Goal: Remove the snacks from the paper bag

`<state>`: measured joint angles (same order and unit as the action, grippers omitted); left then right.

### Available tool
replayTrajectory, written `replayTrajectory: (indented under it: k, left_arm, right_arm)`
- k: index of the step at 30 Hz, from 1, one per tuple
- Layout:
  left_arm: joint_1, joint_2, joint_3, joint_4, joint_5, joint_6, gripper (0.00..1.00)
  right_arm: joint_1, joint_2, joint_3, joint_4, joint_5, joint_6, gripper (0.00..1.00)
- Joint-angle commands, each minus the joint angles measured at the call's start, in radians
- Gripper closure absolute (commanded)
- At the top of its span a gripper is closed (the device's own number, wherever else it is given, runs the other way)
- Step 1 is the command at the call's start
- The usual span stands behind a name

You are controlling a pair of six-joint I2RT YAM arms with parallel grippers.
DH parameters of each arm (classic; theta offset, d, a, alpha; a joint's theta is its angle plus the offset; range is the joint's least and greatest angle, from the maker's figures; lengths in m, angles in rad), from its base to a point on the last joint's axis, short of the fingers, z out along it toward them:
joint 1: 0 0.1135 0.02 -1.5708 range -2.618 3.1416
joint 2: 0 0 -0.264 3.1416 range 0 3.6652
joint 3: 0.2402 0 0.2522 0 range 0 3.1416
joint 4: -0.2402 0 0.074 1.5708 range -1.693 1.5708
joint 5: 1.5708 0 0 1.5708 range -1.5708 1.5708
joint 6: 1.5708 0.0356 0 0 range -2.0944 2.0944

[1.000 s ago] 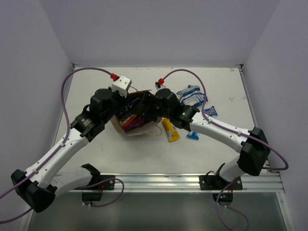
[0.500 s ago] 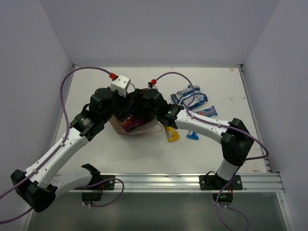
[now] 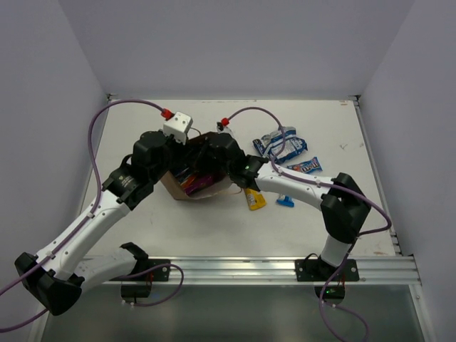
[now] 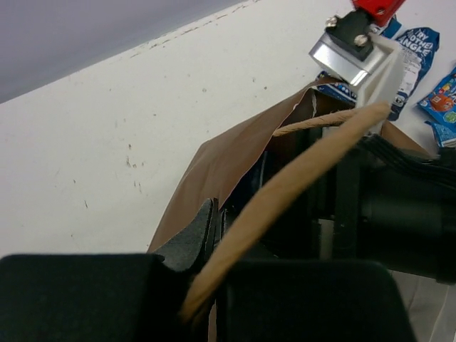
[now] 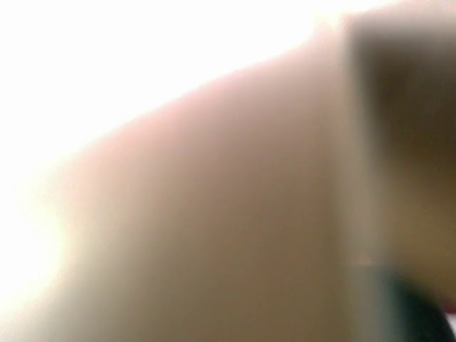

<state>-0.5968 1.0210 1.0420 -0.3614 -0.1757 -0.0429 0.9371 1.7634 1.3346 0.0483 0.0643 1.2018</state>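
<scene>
Pale walls [image 3: 235,43] close off three sides of the white table [image 3: 214,231]. An aluminium rail [image 3: 235,267] runs along the near edge. Open surface: the left strip beyond the left arm, the back strip under the far wall, and the near band between bag and rail. The right half is partly taken up by loose packets.

Arms: 2, both reaching to the same spot left of centre. Purple cables [image 3: 95,142]: one looping over each arm, more by the near rail.

Paper bag [image 4: 214,164]: 1, brown kraft, mouth open, well apart from every table edge.

Left gripper [image 4: 217,242]: jaws closed on the bag's brown paper, at the bag's left rim.

Right gripper [image 3: 208,164]: down inside the bag mouth, closed. Its fingers are hidden by the bag wall, and the right wrist view is only a brown blur. Cannot tell what, if anything, is pinched.

Snacks on the table: 5, all right of the bag.
- Blue-white packet [image 3: 273,140] and dark blue bag [image 3: 295,148], touching each other, toward the back.
- Blue bar [image 3: 305,167], just in front of those two.
- Yellow bar [image 3: 251,197], just beside the bag's right corner, partly under the right arm.
- Small blue bar [image 3: 285,201], near the yellow one.

Snacks seen inside the bag: 1 magenta pouch [image 3: 189,184], plus orange and blue packaging. The grippers hide the rest of the interior.
</scene>
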Motion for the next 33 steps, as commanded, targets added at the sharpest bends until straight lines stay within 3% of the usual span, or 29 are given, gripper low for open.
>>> replayTrajectory:
  k: [1,14,20,26,33]
  left_arm:
    - [-0.006,-0.016,0.033,-0.013,-0.065,-0.022,1.0]
    - [0.003,0.047,0.044,-0.03,-0.228,-0.003,1.0]
    - [0.068,0.083,0.067,-0.063,-0.323,-0.002,1.0]
    - [0.143,0.067,0.105,-0.057,-0.328,0.064,1.0]
    - [0.193,0.056,0.153,-0.051,-0.327,0.133,1.0]
  right_arm:
    - [0.005,-0.142,-0.015,0.044,0.008,-0.097,1.0]
    - [-0.044,-0.514,0.032,-0.26,-0.234,-0.447,1.0]
    - [-0.262,-0.669,0.052,-0.329,-0.379,-0.547,1.0]
    - [-0.452,-0.58,0.12,-0.386,-0.44,-0.633,1.0]
    - [-0.495,-0.279,0.233,-0.272,-0.549,-0.646,1.0]
